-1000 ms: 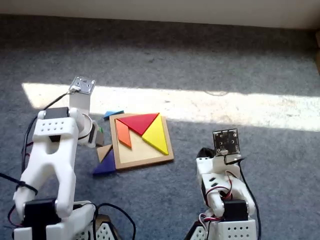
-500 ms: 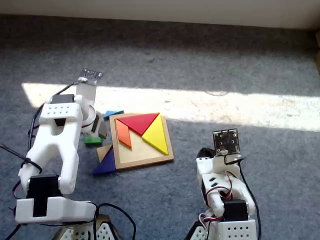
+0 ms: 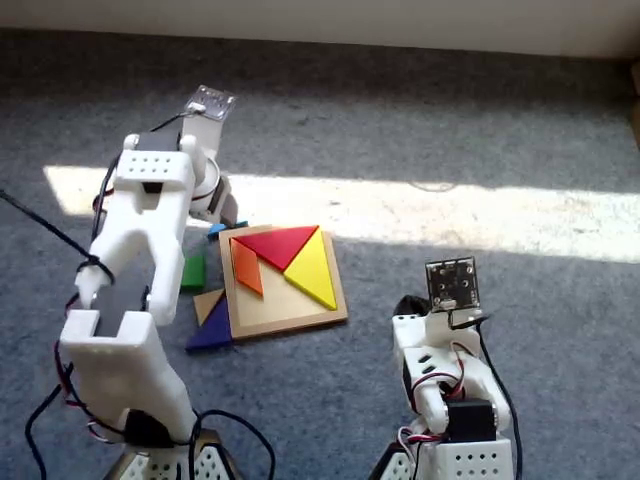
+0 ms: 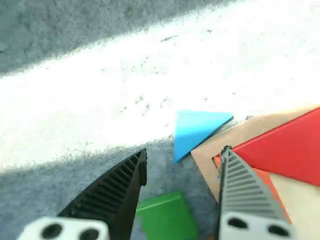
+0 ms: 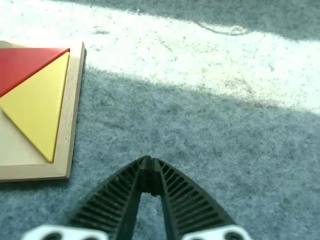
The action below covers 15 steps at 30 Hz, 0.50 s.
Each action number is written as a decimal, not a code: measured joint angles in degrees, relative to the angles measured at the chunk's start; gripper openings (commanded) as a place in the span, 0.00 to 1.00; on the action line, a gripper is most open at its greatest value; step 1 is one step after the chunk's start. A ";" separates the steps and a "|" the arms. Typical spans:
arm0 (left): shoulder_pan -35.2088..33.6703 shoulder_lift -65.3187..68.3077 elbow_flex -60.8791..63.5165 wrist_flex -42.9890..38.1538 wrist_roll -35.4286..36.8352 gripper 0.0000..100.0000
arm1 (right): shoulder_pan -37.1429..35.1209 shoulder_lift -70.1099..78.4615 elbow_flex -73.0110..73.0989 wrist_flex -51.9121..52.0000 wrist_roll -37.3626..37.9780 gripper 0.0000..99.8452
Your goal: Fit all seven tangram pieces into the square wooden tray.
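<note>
Left gripper (image 4: pixel 184 151) spread wide, holding nothing, above blue triangle (image 4: pixel 196 127) and green piece (image 4: pixel 162 217). Right gripper (image 5: pixel 150 167) closed tight, holding nothing, over carpet (image 5: pixel 225 130). Wooden tray (image 3: pixel 290 322) centre of high view, holding 3 pieces: red triangle (image 3: pixel 275 243), yellow triangle (image 3: pixel 312 268), orange piece (image 3: pixel 246 265).

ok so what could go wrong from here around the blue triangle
1. The open left tool hangs over the blue triangle with one finger above the corner of the tray; lowering could hit the rim and shift the tray.
2. The triangle lies flat on carpet close to that corner, so a grasp may slip.
</note>
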 measured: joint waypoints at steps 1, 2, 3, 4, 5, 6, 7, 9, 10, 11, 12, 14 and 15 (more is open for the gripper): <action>0.53 1.67 -2.29 0.88 0.00 0.24 | 0.00 0.00 0.00 0.00 0.00 0.01; 0.97 3.52 -4.48 1.58 0.00 0.24 | 0.00 0.00 0.00 0.00 0.00 0.01; 1.14 5.19 -6.59 2.20 0.00 0.24 | 0.00 0.00 0.00 0.00 0.00 0.01; 1.23 6.95 -8.70 2.99 0.00 0.24 | 0.00 0.00 0.00 0.00 0.00 0.01; 1.23 8.88 -10.64 3.60 0.00 0.23 | 0.00 0.00 0.00 0.00 0.00 0.01; 1.14 10.73 -12.48 4.13 0.00 0.23 | 0.00 0.00 0.00 0.00 0.00 0.01; 0.97 12.75 -14.42 4.66 0.00 0.23 | 0.00 0.00 0.00 0.00 0.00 0.01; 0.88 16.79 -17.67 6.15 0.00 0.23 | 0.00 0.00 0.00 0.00 0.00 0.01; 0.97 18.46 -19.43 7.03 -0.18 0.23 | 0.00 0.00 0.00 0.00 0.00 0.01; 0.97 19.87 -21.19 7.91 -0.18 0.23 | 0.00 0.00 0.00 0.00 0.00 0.01; 0.97 21.10 -22.95 8.88 -0.18 0.23 | 0.00 0.00 0.00 0.00 0.00 0.01; 1.05 23.38 -26.64 11.08 -0.18 0.23 | 0.00 0.00 0.00 0.00 0.00 0.01; 0.79 24.44 -28.48 11.96 -0.18 0.23 | 0.00 0.00 0.00 0.00 0.00 0.01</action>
